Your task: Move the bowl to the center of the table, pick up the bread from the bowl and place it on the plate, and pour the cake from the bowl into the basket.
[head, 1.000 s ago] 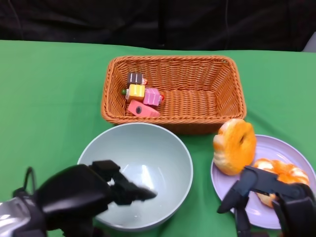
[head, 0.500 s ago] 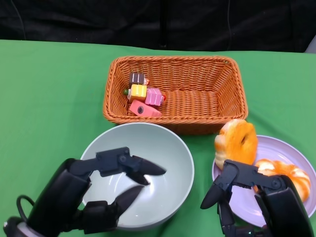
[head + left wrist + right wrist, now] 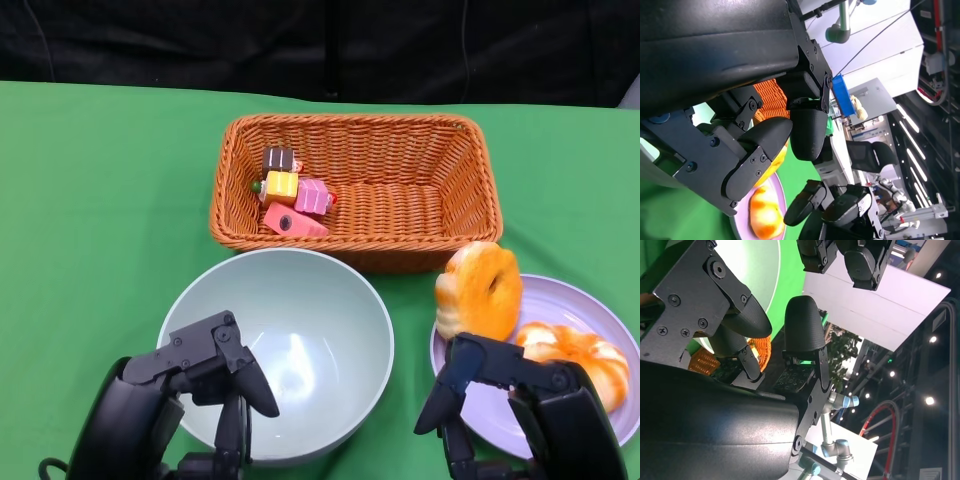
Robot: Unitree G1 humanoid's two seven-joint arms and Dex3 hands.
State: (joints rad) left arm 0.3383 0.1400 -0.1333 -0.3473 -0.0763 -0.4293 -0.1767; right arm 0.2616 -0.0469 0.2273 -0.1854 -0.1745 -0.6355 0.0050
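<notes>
Two breads (image 3: 478,290) already sit on your plate (image 3: 600,300), which lies just right of the bowl (image 3: 320,300): one stands on edge at the plate's far-left rim, the other (image 3: 572,350) lies flat behind your right hand (image 3: 520,410). Your cakes (image 3: 285,190) (small coloured blocks) lie in the left end of the basket (image 3: 400,200), just beyond the bowl. Your bowl shows nothing inside. Your left hand (image 3: 190,400) hovers at the bowl's near-left rim, holding nothing, fingers nearly closed. Your right hand hangs over the plate's near edge beside the bowl, also empty, fingers nearly closed.
</notes>
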